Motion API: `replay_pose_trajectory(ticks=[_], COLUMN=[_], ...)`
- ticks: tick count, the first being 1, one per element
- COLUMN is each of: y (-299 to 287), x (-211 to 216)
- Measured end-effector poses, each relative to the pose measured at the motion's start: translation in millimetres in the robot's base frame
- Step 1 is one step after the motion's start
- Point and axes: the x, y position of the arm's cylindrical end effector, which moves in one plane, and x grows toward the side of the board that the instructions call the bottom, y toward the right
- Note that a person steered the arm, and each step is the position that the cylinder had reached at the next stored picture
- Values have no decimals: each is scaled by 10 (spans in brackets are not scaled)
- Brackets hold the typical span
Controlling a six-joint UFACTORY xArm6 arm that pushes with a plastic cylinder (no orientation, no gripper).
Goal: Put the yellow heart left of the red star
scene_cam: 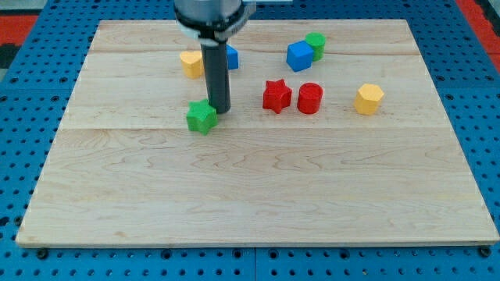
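1. Eight blocks on the wooden board (pixel 258 195); my tip (pixel 221 110) sits touching or just beside the green star (pixel 201 117), at its 1 o'clock edge; no gripper on this rig, just a bare rod, so nothing is clamped or held.
2. Task block: yellow heart (pixel 191 63) lies at the board's 11 o'clock, partly hidden behind the rod, with a blue block (pixel 231 57) just past the rod at its 3 o'clock; shape of that blue one cannot be told.
3. Target: red star (pixel 276 96), with a red cylinder (pixel 310 98) just beside it at 3 o'clock; slot at the star's 9 o'clock is where my tip stands now.
4. Judged step: approach; heart not yet engaged and well apart from the star.
5. Next move calls for getting the tip round to the heart's 10–11 o'clock side, then pushing toward 4 o'clock; risk: dragging the green star along or nudging the red star.
6. Uninvolved: blue cube (pixel 298 56) touching a green block (pixel 316 44) at 1 o'clock; yellow hexagon (pixel 369 99) at 3 o'clock.
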Motion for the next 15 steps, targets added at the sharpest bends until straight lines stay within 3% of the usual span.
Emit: replay_pose_trajectory(ticks=[1, 2, 3, 4, 5, 7, 8, 10, 12, 15], y=[-592, -736, -671, -1004, -642, -68, 17, -181, 190, 7], x=[224, 123, -644, -1187, -1297, -879, -1253, -726, -1154, -759])
